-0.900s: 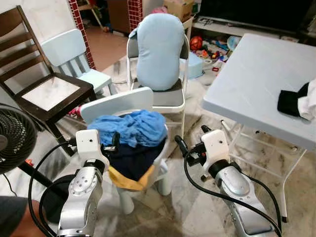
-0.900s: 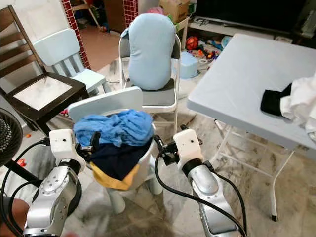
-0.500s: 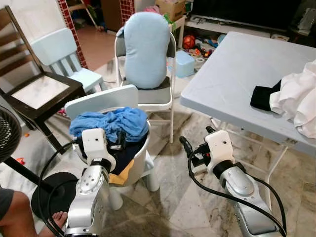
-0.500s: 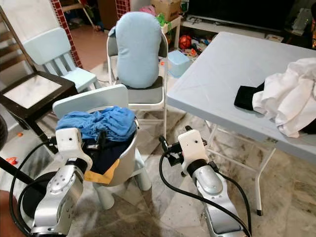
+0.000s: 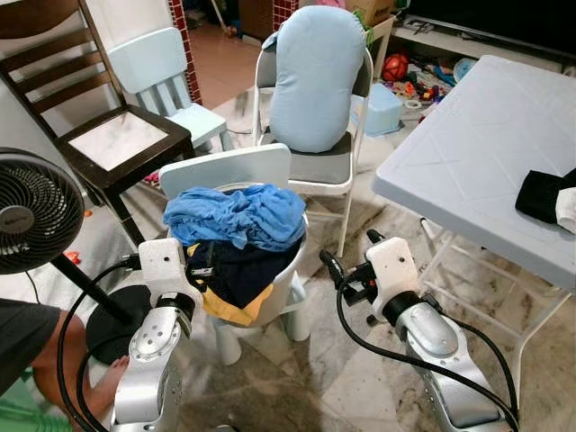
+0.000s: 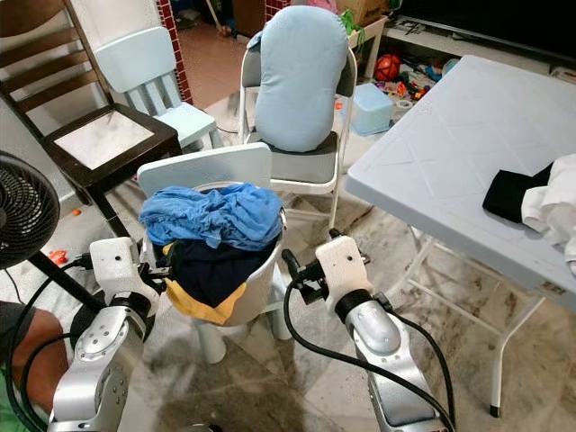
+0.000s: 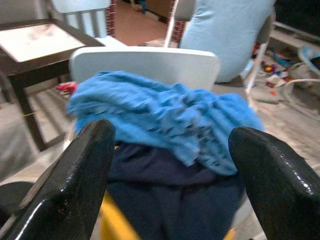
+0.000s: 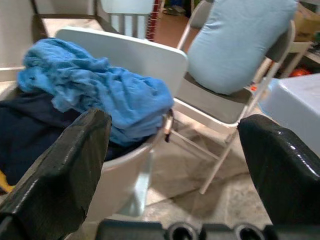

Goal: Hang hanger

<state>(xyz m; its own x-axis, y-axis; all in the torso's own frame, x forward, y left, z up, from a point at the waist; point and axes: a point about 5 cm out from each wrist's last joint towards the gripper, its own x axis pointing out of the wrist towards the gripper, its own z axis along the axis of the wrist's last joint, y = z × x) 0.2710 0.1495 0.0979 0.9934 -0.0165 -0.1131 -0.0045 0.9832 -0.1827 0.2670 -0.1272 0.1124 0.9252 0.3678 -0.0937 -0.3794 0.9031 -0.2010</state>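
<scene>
A white basket full of clothes stands on a small white chair (image 5: 229, 168) just in front of me: a blue cloth (image 5: 238, 216) on top, a dark navy garment (image 5: 236, 270) under it and a yellow piece (image 5: 229, 310) hanging at the front. My left gripper (image 5: 202, 270) is open at the pile's near left side, and the left wrist view has the blue cloth (image 7: 165, 117) between its spread fingers (image 7: 85, 165). My right gripper (image 5: 347, 247) is open, held low to the right of the chair, pointing past the basket's right rim.
A folding chair with a pale blue cushion (image 5: 315, 76) stands behind the white chair. A grey table (image 5: 468, 144) with a black cloth (image 5: 540, 193) is on the right. A dark wooden chair (image 5: 117, 144), a pale blue child's chair (image 5: 166, 67) and a fan (image 5: 31, 211) stand left. A person's leg (image 5: 36, 351) is at the lower left.
The camera swung right and then back left, so the scene shifted. Both grippers keep their places before the white chair, still open. More of the fan and the person's leg shows.
</scene>
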